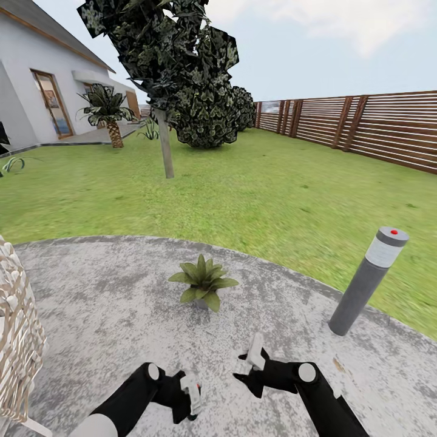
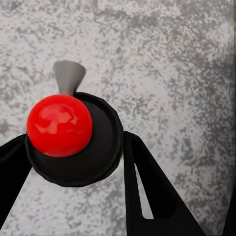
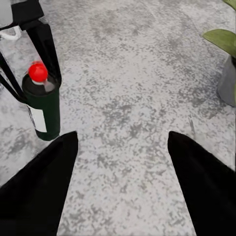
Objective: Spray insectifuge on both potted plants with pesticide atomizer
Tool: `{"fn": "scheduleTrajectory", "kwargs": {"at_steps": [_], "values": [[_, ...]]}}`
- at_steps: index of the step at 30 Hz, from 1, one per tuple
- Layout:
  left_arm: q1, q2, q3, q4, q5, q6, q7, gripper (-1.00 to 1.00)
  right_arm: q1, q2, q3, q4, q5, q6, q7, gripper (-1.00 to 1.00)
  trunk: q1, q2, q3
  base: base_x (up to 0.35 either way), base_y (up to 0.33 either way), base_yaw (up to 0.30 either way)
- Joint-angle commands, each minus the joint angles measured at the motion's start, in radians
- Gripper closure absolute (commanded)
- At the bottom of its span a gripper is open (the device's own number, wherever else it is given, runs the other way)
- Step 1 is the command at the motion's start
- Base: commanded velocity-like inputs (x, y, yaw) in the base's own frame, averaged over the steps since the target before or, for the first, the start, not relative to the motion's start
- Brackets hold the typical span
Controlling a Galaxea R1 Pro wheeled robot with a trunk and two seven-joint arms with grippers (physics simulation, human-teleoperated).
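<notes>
A grey speckled paving (image 1: 109, 291) bordered by lawn (image 1: 261, 188) carries the scene, with a white house (image 1: 36, 91) far left, a tree (image 1: 164, 73) behind, and a slat fence (image 1: 364, 124) along the right. The left gripper (image 1: 191, 394) is clamped on the atomizer (image 3: 43, 105), a dark green bottle held upright, long axis vertical, red cap (image 2: 59, 125) on top and grey nozzle (image 2: 68, 76) pointing out over the paving. A potted plant (image 1: 203, 282) sits on the paving ahead of both arms, the right gripper (image 1: 255, 358) hangs with fingers apart and empty, and a grey bollard (image 1: 367, 279) leans at the right edge.

The head camera looks down over the grey paving (image 1: 109, 285) toward the lawn, while both wrist cameras hang close above that paving (the right one also sees the atomizer (image 3: 43, 103)).
</notes>
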State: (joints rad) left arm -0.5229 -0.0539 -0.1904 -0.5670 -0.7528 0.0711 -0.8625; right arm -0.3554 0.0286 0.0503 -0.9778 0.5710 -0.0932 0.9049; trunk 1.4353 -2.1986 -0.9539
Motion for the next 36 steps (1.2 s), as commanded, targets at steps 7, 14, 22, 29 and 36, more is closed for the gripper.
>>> {"fn": "scheduleTrajectory", "kwargs": {"at_steps": [7,14,22,29,36], "values": [[-0.002,-0.023,-0.034,-0.024,-0.003,0.024,-0.003,1.00,0.000,0.001,0.012,-0.001,0.010,0.001,0.003,1.00,0.000,0.000,-0.001,0.000,0.000,0.000],[-0.001,-0.028,-0.040,-0.068,0.001,0.064,-0.003,1.00,-0.002,0.001,0.106,-0.045,0.009,0.092,0.003,1.00,0.000,0.000,-0.001,0.000,0.000,0.000],[-0.002,-0.041,-0.077,-0.072,0.000,0.067,-0.002,1.00,-0.002,0.001,0.109,-0.051,0.007,0.096,0.003,1.00,0.000,0.000,-0.001,0.000,0.000,0.000],[-0.001,-0.052,-0.077,-0.094,0.002,0.067,0.002,1.00,-0.002,0.001,0.110,-0.052,0.006,0.096,0.003,1.00,0.000,0.000,-0.001,0.000,0.000,0.000],[0.001,-0.055,-0.075,-0.115,0.009,0.063,0.003,1.00,-0.002,0.001,0.111,-0.052,0.006,0.096,0.003,1.00,0.000,0.000,-0.001,0.000,0.000,0.000]]}}
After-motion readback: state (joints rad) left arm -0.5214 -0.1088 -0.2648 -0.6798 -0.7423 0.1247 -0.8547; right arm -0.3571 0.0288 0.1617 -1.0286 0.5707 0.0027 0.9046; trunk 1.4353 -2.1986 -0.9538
